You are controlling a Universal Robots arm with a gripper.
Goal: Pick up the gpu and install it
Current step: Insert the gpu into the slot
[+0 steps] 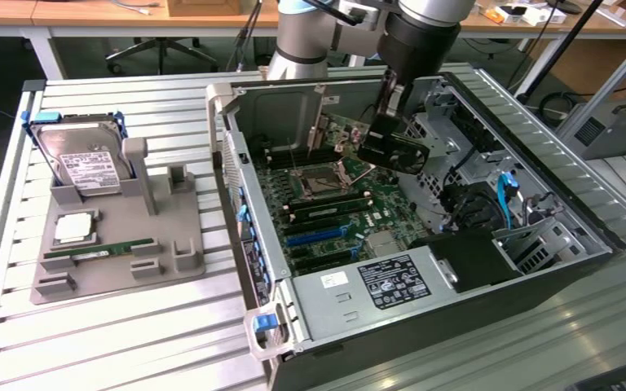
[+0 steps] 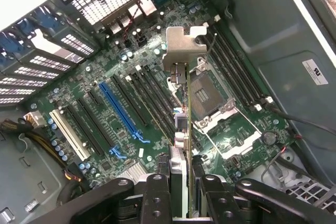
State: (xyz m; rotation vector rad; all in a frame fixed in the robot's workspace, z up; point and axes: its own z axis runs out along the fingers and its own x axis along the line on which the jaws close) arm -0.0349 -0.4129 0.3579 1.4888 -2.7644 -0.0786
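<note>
Across the middle of the exterior view, an open computer case is lying on the slatted desk, its motherboard facing up. Above the board, at upper centre, the hand is gripping the gpu, fingers pinching its edge. Seen edge-on in the wrist view, the card is hanging straight below the hand, bracket farthest away.

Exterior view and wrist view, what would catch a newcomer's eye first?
The open computer case with its green motherboard dominates. The gripper hangs inside it, fingers clamped on the gpu above the slots. At the exterior view's left, a grey tray carries a hard drive.
</note>
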